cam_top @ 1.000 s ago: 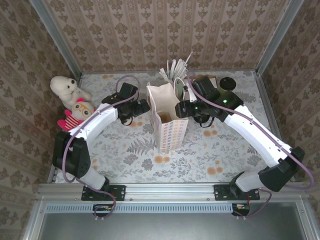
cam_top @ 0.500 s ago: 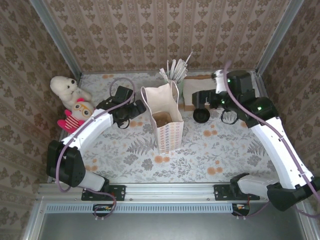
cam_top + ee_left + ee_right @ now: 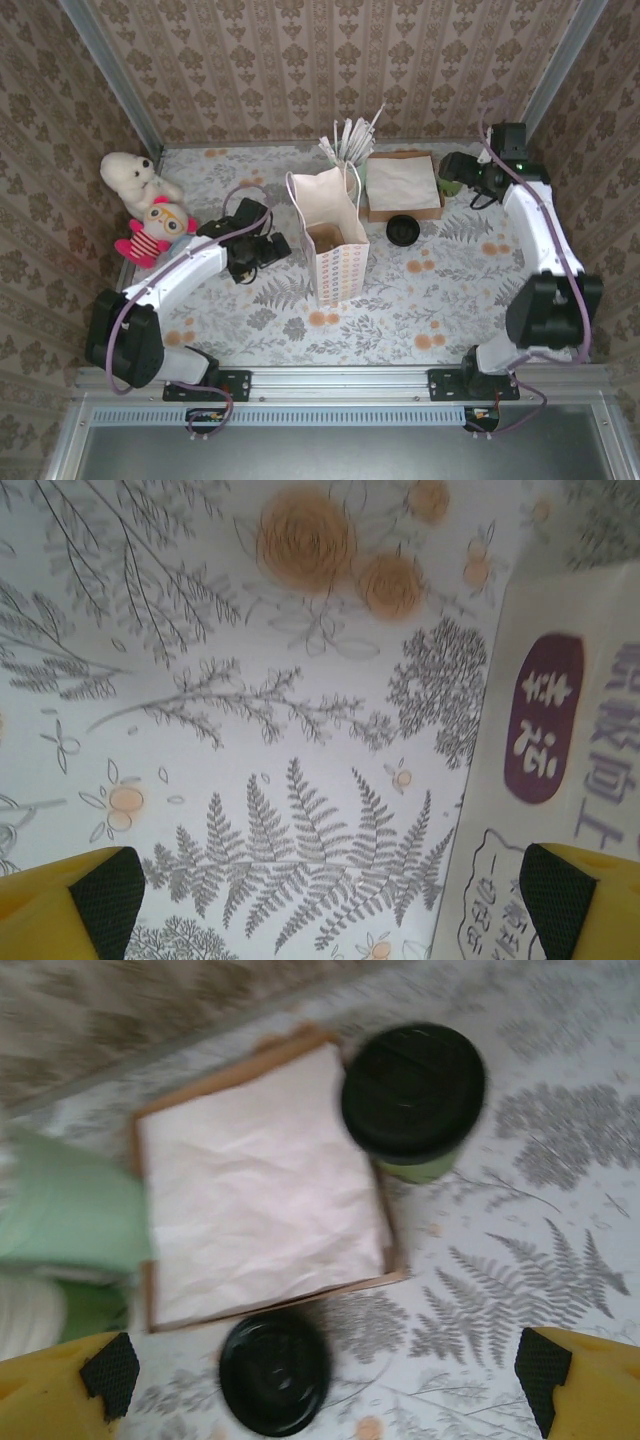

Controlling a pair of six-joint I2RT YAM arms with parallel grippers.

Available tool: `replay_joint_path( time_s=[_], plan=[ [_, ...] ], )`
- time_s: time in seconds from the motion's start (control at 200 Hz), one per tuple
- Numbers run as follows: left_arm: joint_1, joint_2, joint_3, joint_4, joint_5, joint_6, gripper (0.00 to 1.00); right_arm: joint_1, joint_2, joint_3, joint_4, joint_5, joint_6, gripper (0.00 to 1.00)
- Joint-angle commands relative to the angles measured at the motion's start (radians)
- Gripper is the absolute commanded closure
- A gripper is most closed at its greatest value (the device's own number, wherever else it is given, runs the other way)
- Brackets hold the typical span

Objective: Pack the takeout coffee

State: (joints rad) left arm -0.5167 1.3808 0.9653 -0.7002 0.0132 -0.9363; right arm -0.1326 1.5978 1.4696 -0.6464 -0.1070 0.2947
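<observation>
Left pincer (image 3: 325,905) agape beside bag (image 3: 590,630), purple label (image 3: 545,720)

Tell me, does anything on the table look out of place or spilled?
A loose black lid lies on the table beside the napkin tray, on no cup. The takeout coffee has its own lid. Nothing looks spilled.

Beige striped wallpaper (image 3: 300,60) covers the far, left and right walls. A pale cloth of grey ferns and orange blossoms covers the table (image 3: 420,300). 2 aluminium posts (image 3: 110,70) stand in the far corners, and a metal rail (image 3: 340,380) lines the near edge.
</observation>
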Motion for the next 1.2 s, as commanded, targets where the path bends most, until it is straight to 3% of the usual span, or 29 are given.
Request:
replay_joint_path(
  time_s=[0.0,0.085,0.235,0.425,0.545,0.735,1.195],
  plan=[
    [-0.012,0.018,-0.006,-0.024,0.029,-0.019,0.0,-0.046,0.114,0.101,0.002,-0.018,0.011,0.0],
    [-0.02,0.028,-0.014,-0.003,0.047,-0.019,0.0,-0.067,0.225,0.196,-0.033,-0.013,0.018,0.0],
    [-0.026,0.096,0.001,0.006,0.1,0.036,0.0,-0.075,0.411,0.391,-0.119,-0.112,-0.003,0.0],
    [-0.058,0.206,0.077,-0.046,0.126,0.115,0.0,-0.069,0.539,0.531,-0.156,-0.114,0.017,0.0],
    [-0.059,0.217,0.089,-0.055,0.119,0.118,0.0,-0.058,0.59,0.602,-0.21,-0.041,0.0,0.0],
    [-0.06,0.204,0.081,-0.043,0.114,0.116,0.0,-0.049,0.643,0.646,-0.247,-0.08,-0.021,0.0],
    [-0.06,0.229,0.083,-0.024,0.128,0.128,0.0,-0.019,0.76,0.77,-0.306,-0.014,-0.052,0.0]
  ],
)
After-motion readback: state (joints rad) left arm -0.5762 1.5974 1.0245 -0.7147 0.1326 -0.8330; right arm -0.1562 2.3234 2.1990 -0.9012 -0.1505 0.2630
